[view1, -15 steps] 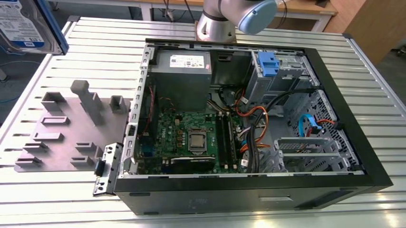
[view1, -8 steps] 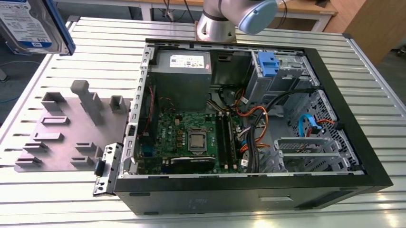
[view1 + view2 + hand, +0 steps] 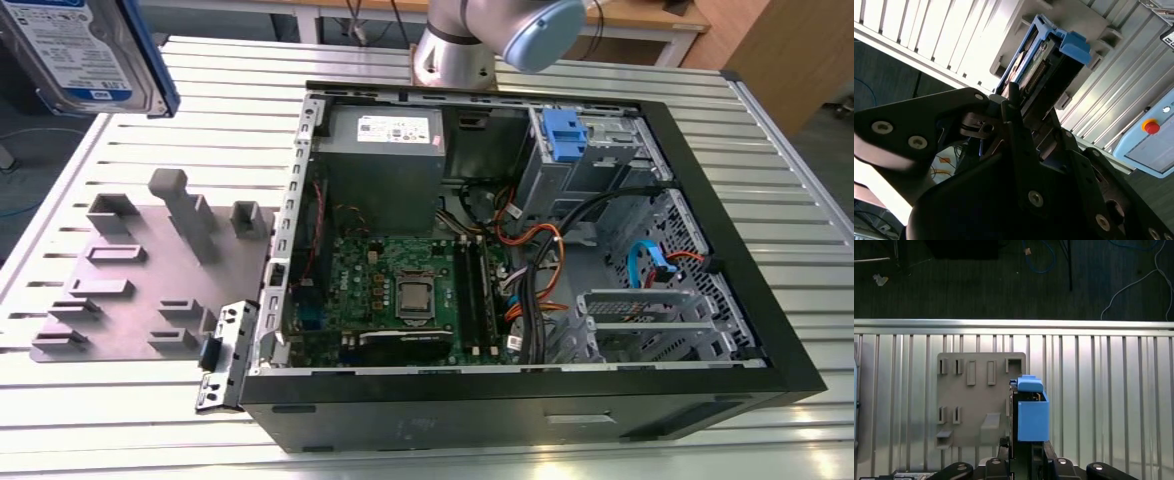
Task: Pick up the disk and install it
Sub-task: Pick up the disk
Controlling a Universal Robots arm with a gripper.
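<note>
**Exterior view.** The disk [image 3: 83,48] hangs high at the far end of the exterior view's left, label side showing, above the slatted table [image 3: 134,420] and well apart from the open case [image 3: 727,260]. A grey plate [image 3: 134,290] lies on the table just beside the case, on the exterior view's left of it. The arm [image 3: 487,40] rises at the far side of the case.

**Second wrist view.** The gripper [image 3: 1021,112] is narrowed onto the disk [image 3: 1046,55]: its dark fingers [image 3: 1013,97] clamp one end, and the blue rail points away toward the plate [image 3: 1064,15]. A red button [image 3: 1151,127] sits on a pale panel on the table.

**First wrist view.** The disk [image 3: 1031,412] stands edge-on in the gripper [image 3: 1024,462], raised over one edge of the plate [image 3: 974,400] and the table [image 3: 1104,390].
</note>
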